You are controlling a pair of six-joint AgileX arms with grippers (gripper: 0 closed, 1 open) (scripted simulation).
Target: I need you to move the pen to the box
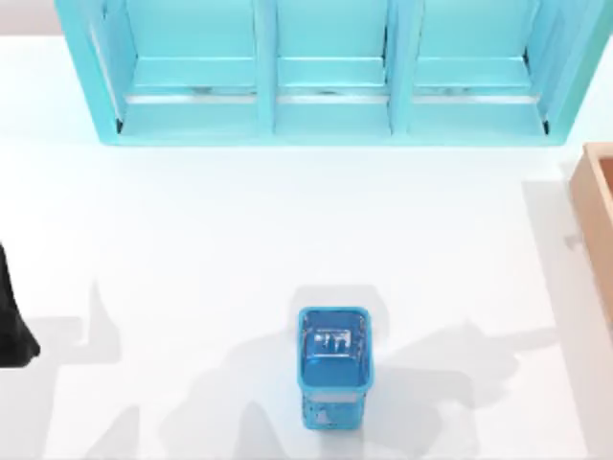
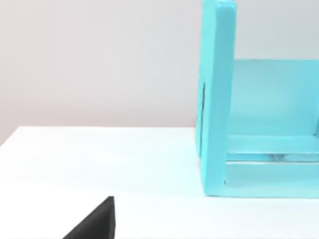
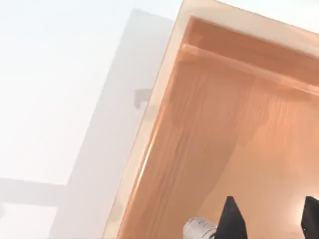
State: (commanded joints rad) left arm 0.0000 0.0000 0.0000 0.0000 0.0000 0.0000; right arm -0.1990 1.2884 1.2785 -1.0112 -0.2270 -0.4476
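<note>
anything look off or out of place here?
Nothing stands out. The blue cup stands upright mid-table, the cyan shelf unit sits square at the back. The right gripper hangs over the inside of the box with the pen's silver end beside its fingers. The left arm waits at the table's left edge.

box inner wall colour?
Light tan, wood-grained; the box shows best in the right wrist view.
</note>
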